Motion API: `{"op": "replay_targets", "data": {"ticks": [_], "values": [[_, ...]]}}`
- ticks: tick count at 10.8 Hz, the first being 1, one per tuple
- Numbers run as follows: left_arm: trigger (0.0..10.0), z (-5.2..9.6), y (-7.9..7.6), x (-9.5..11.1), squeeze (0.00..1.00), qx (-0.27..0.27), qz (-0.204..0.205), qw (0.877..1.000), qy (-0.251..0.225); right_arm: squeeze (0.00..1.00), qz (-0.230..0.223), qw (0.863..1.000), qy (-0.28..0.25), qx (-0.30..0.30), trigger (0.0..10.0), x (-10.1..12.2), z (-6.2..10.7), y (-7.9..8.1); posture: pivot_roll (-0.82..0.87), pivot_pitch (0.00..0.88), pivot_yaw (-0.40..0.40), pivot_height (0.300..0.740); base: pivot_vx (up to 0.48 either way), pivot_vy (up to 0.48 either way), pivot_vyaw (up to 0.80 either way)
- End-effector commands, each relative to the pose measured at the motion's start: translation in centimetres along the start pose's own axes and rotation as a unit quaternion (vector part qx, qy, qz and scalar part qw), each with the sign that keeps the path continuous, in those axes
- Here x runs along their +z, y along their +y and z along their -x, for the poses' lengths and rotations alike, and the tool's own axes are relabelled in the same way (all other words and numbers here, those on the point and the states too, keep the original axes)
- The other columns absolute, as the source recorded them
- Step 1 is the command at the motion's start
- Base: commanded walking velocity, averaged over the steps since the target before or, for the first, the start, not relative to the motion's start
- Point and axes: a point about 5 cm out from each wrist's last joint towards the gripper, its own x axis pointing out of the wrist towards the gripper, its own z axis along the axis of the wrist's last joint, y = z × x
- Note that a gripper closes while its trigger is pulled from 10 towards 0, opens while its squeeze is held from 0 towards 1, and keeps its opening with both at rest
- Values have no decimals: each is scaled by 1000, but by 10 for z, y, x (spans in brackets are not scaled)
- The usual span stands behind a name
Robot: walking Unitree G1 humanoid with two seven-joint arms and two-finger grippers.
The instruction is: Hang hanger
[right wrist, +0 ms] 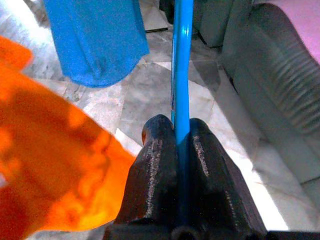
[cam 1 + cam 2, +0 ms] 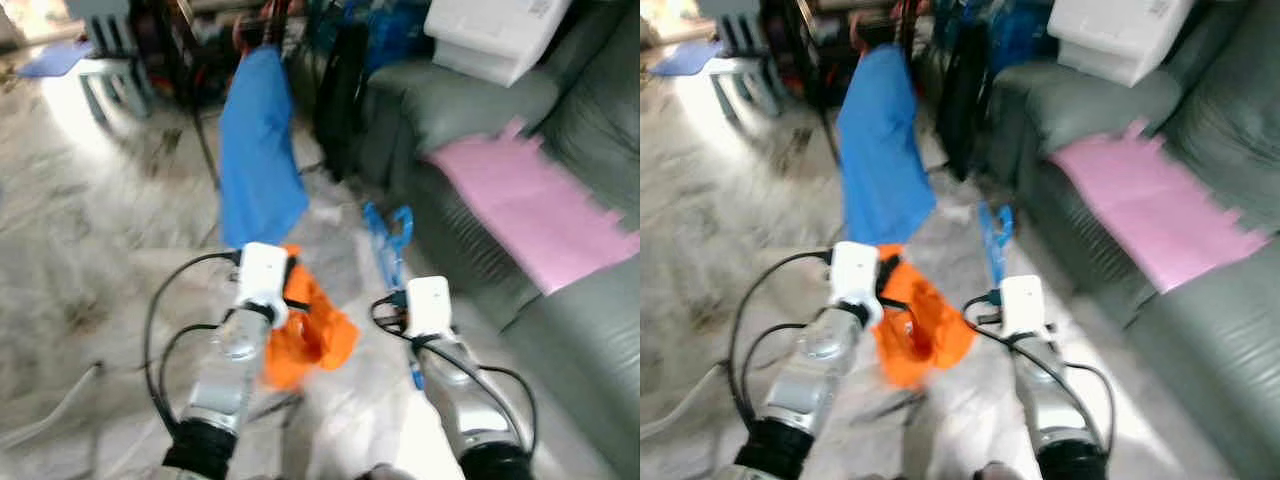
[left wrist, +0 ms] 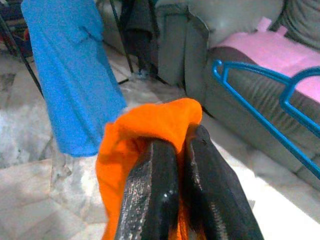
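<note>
Sofa (image 2: 560,130), grey-green, fills the 1 to 4 o'clock side of the head view, w/ a pink sheet (image 2: 530,210) spread over its seat and a white box (image 2: 495,35) on the arm at 1 o'clock. Marble floor (image 2: 90,250) covers the rest. Blue garment (image 2: 258,150) hangs at 12 o'clock from a dark stand, its hem near the floor; a grey stool (image 2: 110,55) sits at 10 o'clock, well apart.

Orange cloth (image 2: 310,330) bunches low centre, approx. 6 o'clock, just beside the blue garment's hem. Left gripper (image 3: 175,160) has its fingers (image 3: 150,190) pinched tight on a fold of that cloth, which drapes over the fingertips.

Blue hanger (image 2: 390,240) runs from centre toward 1 o'clock, between cloth and sofa front, hook end away from the robot. Right gripper (image 1: 181,135) is clamped on the hanger's thin bar, the bar passing straight betw. both fingers (image 1: 152,170).
</note>
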Motion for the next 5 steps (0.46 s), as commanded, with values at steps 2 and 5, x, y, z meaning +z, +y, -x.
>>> {"op": "replay_targets", "data": {"ticks": [2, 5], "values": [[10000, -6, -1, 8, 0, 8, -18, 1000, -16, 0, 2, 1000, 7, 2, 10000, -4, 1, -2, -51, 88, 16, 740, 0, 0, 0], [10000, -33, 17, 11, 0, 98, -55, 994, 11, 0, 21, 999, 21, 33, 10000, -8, 5, -11, -66, 72, 14, 740, 0, 0, 0]]}}
